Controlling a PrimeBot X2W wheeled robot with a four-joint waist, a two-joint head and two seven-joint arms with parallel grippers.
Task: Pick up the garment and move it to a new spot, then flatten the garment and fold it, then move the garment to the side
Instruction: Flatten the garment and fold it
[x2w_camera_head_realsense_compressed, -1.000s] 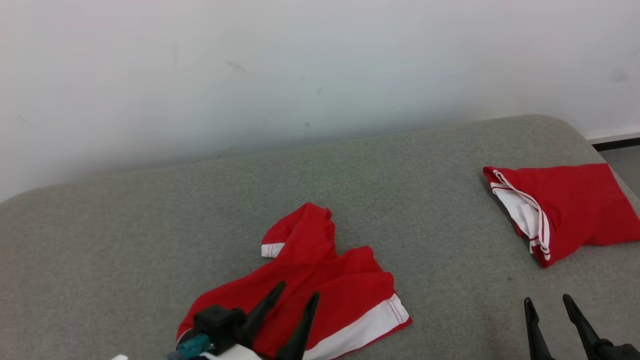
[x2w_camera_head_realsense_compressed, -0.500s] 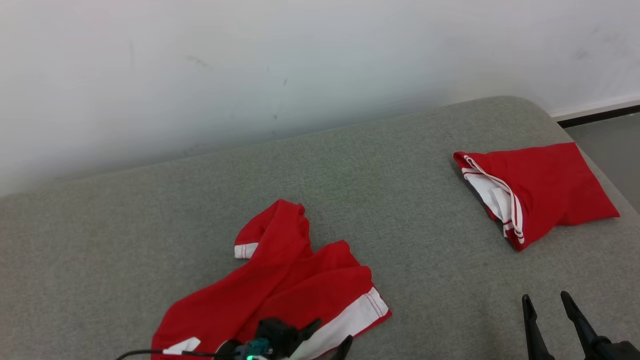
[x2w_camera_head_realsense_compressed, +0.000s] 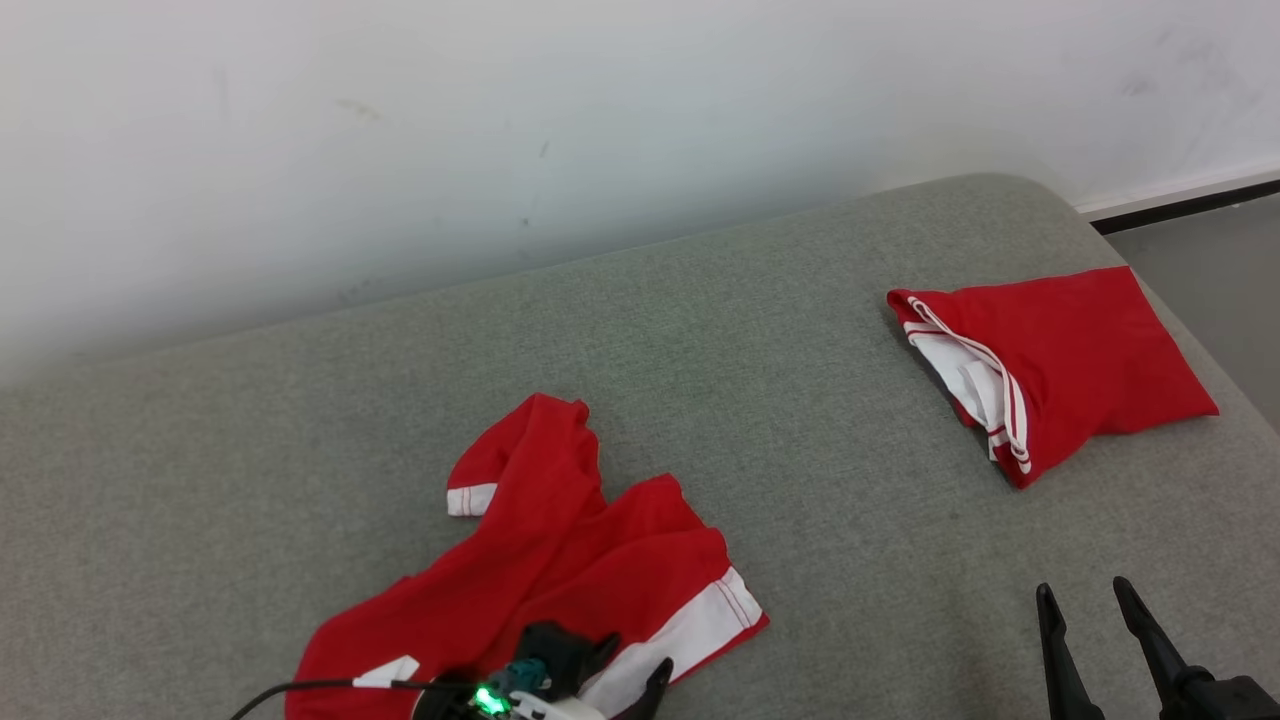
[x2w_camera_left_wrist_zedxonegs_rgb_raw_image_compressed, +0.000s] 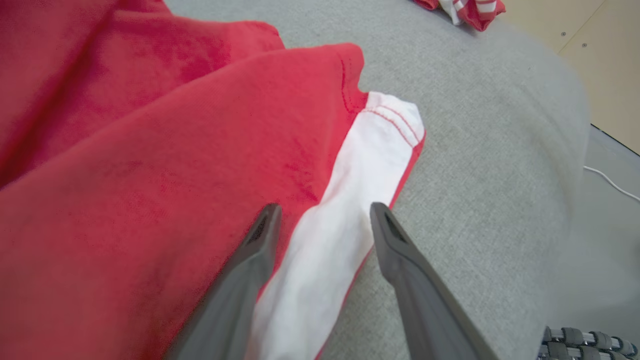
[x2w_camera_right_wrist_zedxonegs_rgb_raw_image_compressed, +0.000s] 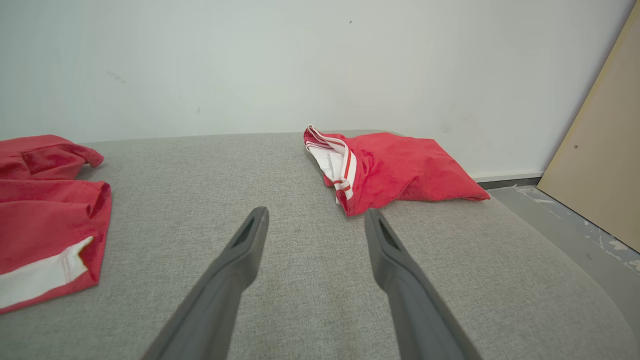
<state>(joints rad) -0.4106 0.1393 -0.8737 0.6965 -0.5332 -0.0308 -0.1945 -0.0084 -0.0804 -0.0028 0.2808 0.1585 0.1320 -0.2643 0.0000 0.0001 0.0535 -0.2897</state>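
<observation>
Plainly, the likeliest fault here is a shallow catch. The left gripper (x2w_camera_left_wrist_zedxonegs_rgb_raw_image_compressed: 325, 207), jaws spread wide and holding nothing, hangs low over the near edge of the crumpled garment (x2w_camera_head_realsense_compressed: 560, 560), with the white hem band (x2w_camera_left_wrist_zedxonegs_rgb_raw_image_compressed: 350, 200) lying between its fingers. If it closes on the top layer alone, the heaped cloth would probably peel open and drag rather than lift. If it closes too deep, it might nip the grey upholstered surface (x2w_camera_head_realsense_compressed: 800, 400) as well. The right gripper (x2w_camera_head_realsense_compressed: 1083, 587), its jaws also apart and empty, sits over bare upholstery, well apart from the garment and offering no support. A second, folded red garment (x2w_camera_head_realsense_compressed: 1080, 350) lies far to the right near the rounded corner and could be taken for the target. The garment looks like a soft, matte red knit, slack and ridged with folds, one white-cuffed sleeve (x2w_camera_head_realsense_compressed: 470, 498) thrown toward the wall. The surface is a coarse, flat grey weave, and the fingers are long, dark, stiff and tapered.
</observation>
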